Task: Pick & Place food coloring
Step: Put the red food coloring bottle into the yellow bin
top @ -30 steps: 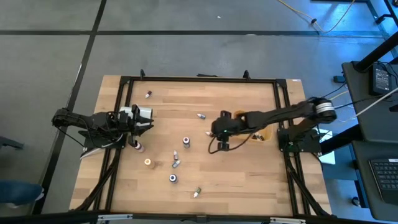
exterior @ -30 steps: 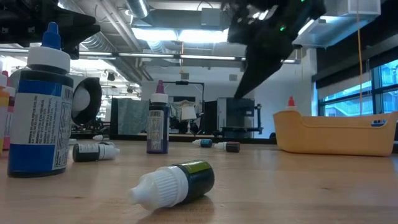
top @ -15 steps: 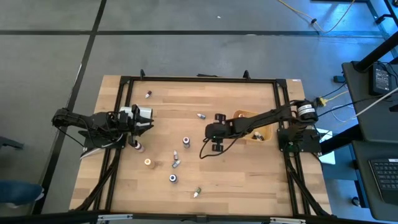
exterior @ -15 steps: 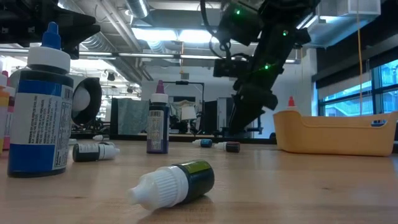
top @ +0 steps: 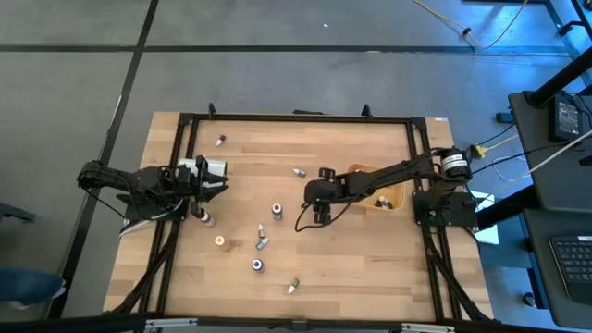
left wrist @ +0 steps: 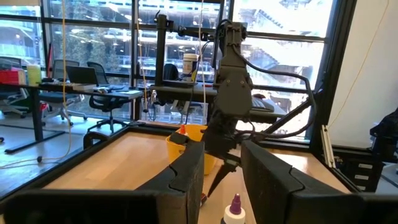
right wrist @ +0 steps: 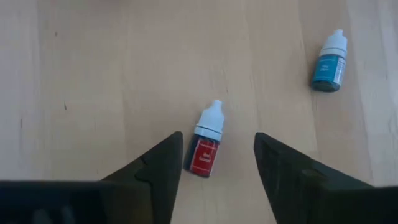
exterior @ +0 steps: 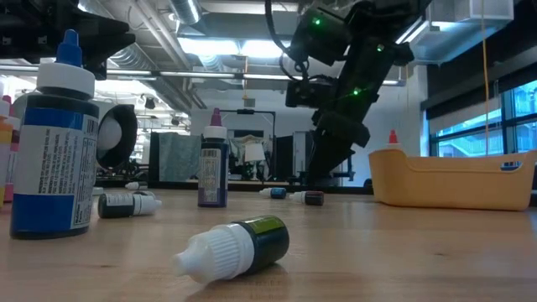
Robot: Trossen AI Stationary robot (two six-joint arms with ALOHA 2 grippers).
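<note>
The right claw (right wrist: 214, 165) hangs just above the worktop (top: 351, 250) near the centre of the high view, fingers spread apart with nothing between them but air. Directly under the gap lies a red food coloring bottle (right wrist: 206, 147) on its side, white cap pointing toward the top of the right wrist frame; a blue bottle (right wrist: 328, 61) lies well apart in that frame's upper right.

A second ago this arm was further right in the high view, beside the tan tray (top: 381, 197), with its fingers closer together. It has since swung left of the tray and dropped, and the fingers have widened. I take that to mean one delivery is finished and the claw is lining up on the red bottle for the next pick, with no contact yet.

The left claw (left wrist: 221, 168) waits at the left edge of the worktop, unchanged, its fingers narrowly parted and holding nothing that shows.

The remaining bottles (top: 259, 242) are scattered across the lower-left middle of the high view, some upright, some lying.

In the high view the red bottle is hidden under the right arm. What the tray holds is hard to make out; only one red cap tip (exterior: 392, 135) shows above its wall in the low view. The right fingertips both show in full in the wrist frame, on either side of the red bottle.
</note>
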